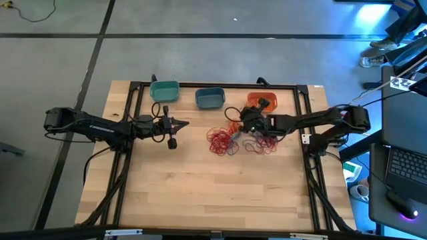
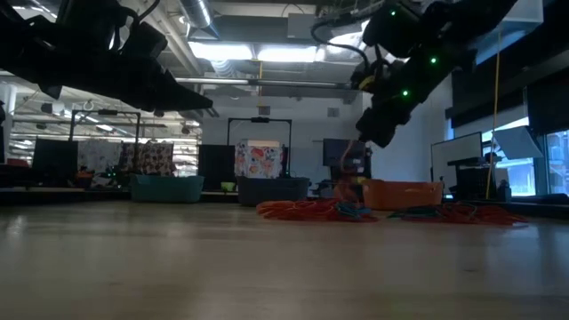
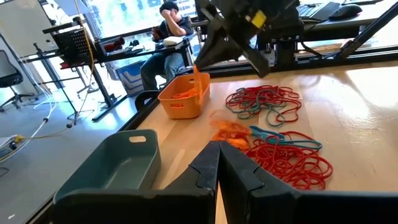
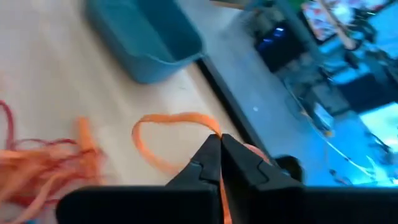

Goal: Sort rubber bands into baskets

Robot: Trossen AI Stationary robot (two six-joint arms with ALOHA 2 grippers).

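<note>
Red, orange and a few blue rubber bands lie in loose heaps mid-table, seen also in the left wrist view as rubber bands. At the far edge stand the teal basket, the slate blue basket and the orange basket. My right gripper hovers above the heap near the orange basket, shut on one orange rubber band. My left gripper waits shut over the table's left part, holding nothing. My right gripper pinches one orange rubber band between its two fingertips, coming slanting down from the table's right side. The band droops from the tips as a slack open loop, up off the heap.
Black frame rails and cables run along the table's left, far and right sides. The near half of the wooden table is bare board. A person sits at a desk beyond the table.
</note>
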